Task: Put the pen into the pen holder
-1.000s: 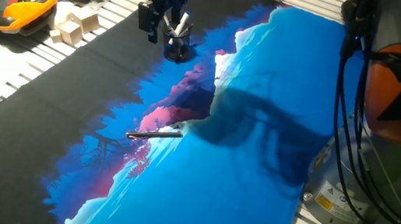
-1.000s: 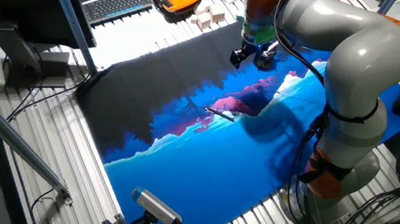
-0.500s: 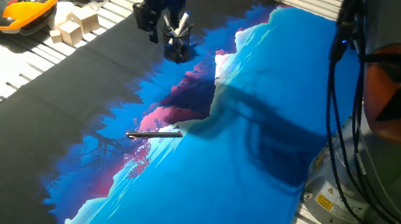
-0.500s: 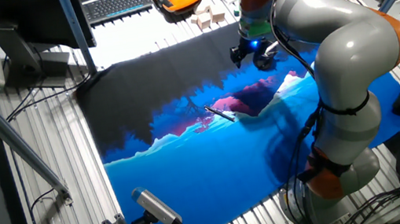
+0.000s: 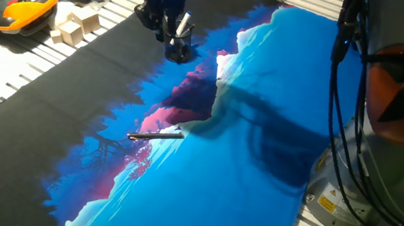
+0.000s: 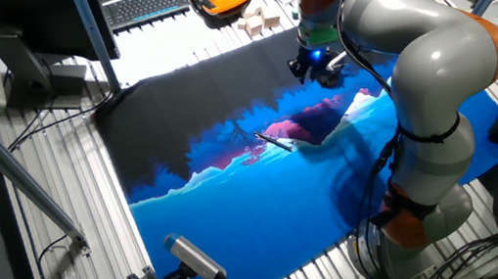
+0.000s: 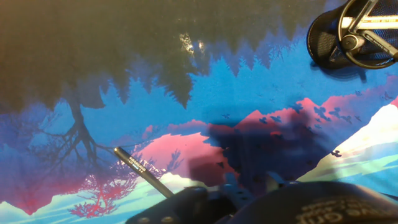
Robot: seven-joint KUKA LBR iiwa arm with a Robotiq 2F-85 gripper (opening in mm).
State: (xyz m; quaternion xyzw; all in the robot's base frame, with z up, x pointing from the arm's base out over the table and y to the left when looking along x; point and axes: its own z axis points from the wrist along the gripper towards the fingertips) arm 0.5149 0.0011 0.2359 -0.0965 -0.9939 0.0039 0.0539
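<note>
The gripper (image 5: 161,22) holds nothing that I can see, though whether its fingers stand wide or narrow I cannot tell, and it hangs high over the mat, between the pen and the pen holder (image 5: 178,49), while the pen (image 5: 156,134) lies well away on the mat (image 5: 246,191), not yet picked up.

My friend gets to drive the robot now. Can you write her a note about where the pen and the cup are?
Gripper: high above the middle of the mat, well short of the pen holder. No pen shows in it; open or shut cannot be told.
Pen: lying flat in the middle of the mat, well apart from the gripper.
Pen holder: upright, with a whitish pen in it.
Done: nothing yet.
Left: move to the pen, grasp it, carry it over, drop it in the holder.
</note>
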